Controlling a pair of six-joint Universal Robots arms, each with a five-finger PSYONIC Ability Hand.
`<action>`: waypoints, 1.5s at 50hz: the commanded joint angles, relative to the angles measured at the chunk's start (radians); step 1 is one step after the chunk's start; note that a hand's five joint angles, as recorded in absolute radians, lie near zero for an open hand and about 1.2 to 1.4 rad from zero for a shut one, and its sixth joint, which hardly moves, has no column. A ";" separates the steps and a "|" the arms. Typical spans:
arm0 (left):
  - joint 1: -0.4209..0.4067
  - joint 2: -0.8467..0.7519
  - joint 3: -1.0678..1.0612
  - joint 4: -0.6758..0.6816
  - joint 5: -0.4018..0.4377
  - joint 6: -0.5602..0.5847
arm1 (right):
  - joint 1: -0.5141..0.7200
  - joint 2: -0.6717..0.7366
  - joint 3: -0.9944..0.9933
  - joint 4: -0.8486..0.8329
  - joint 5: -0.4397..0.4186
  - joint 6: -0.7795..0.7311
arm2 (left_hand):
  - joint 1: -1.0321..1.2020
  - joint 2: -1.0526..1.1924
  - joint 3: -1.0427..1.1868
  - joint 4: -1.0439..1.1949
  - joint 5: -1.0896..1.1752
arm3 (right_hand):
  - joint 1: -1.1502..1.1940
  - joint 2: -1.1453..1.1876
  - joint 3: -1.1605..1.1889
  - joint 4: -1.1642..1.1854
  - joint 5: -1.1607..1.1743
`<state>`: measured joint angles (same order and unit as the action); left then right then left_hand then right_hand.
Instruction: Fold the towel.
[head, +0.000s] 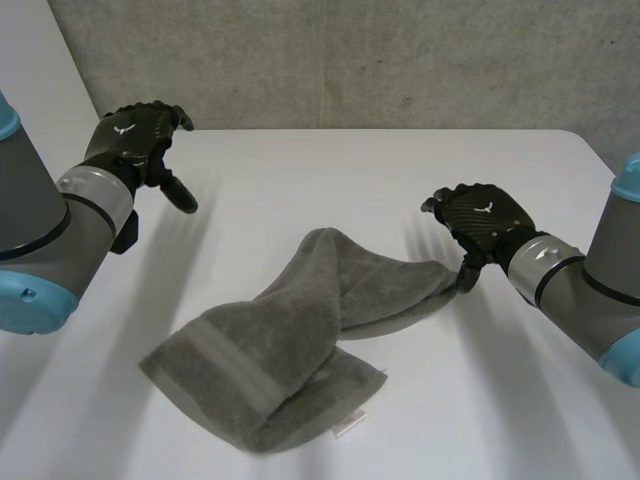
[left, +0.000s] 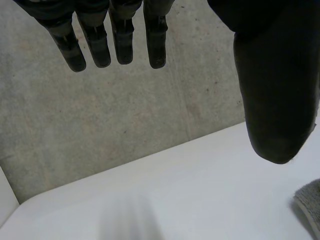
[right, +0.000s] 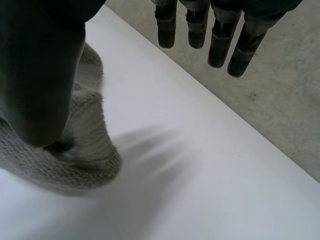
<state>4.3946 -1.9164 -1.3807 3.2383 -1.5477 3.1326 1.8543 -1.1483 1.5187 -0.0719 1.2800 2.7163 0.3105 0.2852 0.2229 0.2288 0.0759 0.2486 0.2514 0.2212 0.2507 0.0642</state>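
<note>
Grey terry cloth, the towel (head: 300, 330) lies bunched and half twisted on the white table (head: 400, 170), between the two hands and much closer to the right one. One narrow end runs out as a rolled tail to the right hand (head: 485, 225) and ends right at that hand's thumb (head: 467, 272). I cannot tell whether the thumb actually touches the cloth. The wider end lies spread out well away from the right hand, on the robot's side. A woven band (head: 232, 365) runs across it, and there is a small white label (head: 350, 426) at its hem.

Seen from the right wrist, the end of the towel (right: 85, 150) sits humped beneath the thumb (right: 40, 85). The fingers (right: 220, 45) stick out straight, well apart from the thumb, over bare table. Nothing is pinched, so the right hand is released.

The left hand (head: 135, 140) hangs above the table's far corner, well apart from the towel. Its fingers (left: 95, 45) are straight and spread a little, with the thumb (left: 275, 100) held wide of them, grasping nothing. Just past that thumb's tip, a grey scrap of the towel (left: 310, 202) edge lies on the table.

Behind the table stands a grey concrete wall (head: 350, 60).
</note>
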 joint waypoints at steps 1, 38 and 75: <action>-0.020 -0.004 -0.017 -0.029 -0.002 0.000 | -0.001 -0.056 0.017 0.000 -0.010 0.003 | -0.085 -0.060 -0.048 -0.054 -0.025 | -0.074 -0.077 -0.047 -0.076 -0.064; -0.397 -0.029 -0.210 -0.005 -0.138 -0.071 | 0.055 0.107 0.058 -0.141 -0.067 -0.082 | -0.050 -0.025 -0.048 -0.054 0.010 | 0.384 0.381 -0.047 -0.076 0.394; -0.242 -0.148 -0.078 0.069 -0.165 0.151 | -0.159 -0.065 0.063 -0.111 -0.212 -0.201 | 1.086 1.111 -0.048 -0.054 1.146 | 1.148 1.145 -0.047 -0.076 1.157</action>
<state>4.0270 -2.0923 -1.4820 3.3112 -1.8398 3.2216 1.7723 -1.1616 1.5867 -0.1991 1.1521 2.5371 1.2276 1.2767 0.2229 0.2288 1.0917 1.2881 1.3102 0.2212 0.2507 1.1377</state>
